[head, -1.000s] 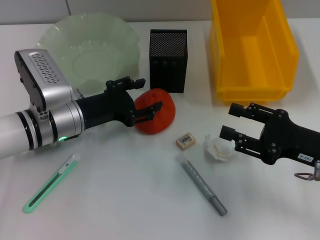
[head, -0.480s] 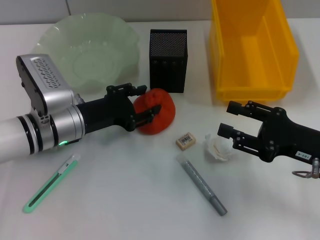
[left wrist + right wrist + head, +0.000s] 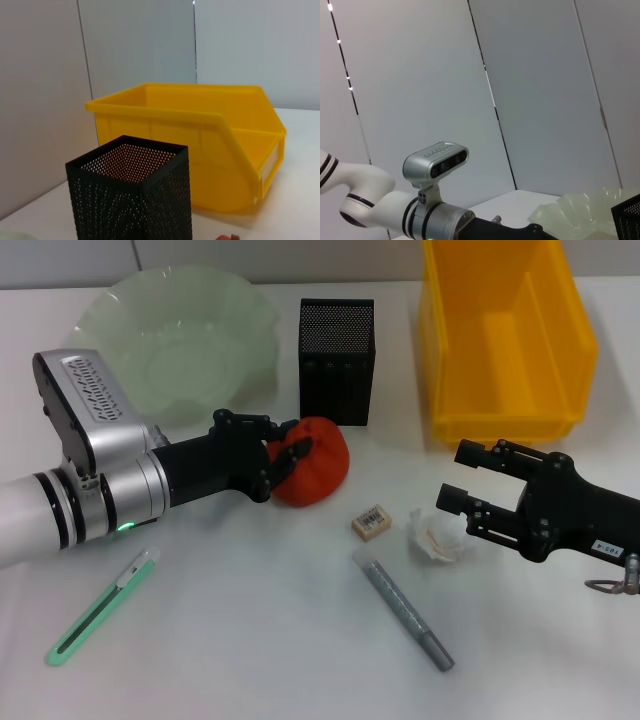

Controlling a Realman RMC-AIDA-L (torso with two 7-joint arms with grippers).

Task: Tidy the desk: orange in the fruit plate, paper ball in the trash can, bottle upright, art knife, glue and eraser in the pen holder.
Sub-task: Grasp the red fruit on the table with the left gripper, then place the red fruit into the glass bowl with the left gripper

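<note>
- The left gripper (image 3: 287,457) hides the near-left flank of the orange (image 3: 318,462); its black fingers (image 3: 297,447) now press on the fruit's skin, clamped on it, where a second ago they stood apart around it.
- The orange sits on the table (image 3: 250,640) just before the pen holder (image 3: 337,347), beyond the fingertips; only a sliver of it shows in the left wrist view.
- The right gripper (image 3: 452,478) has its fingers spread, both on one side of the paper ball (image 3: 437,536), not touching it; it has edged nearer.
- The eraser (image 3: 370,521) lies just left of those fingertips.
- The trash can (image 3: 505,332) is cut off at the top edge.
</note>
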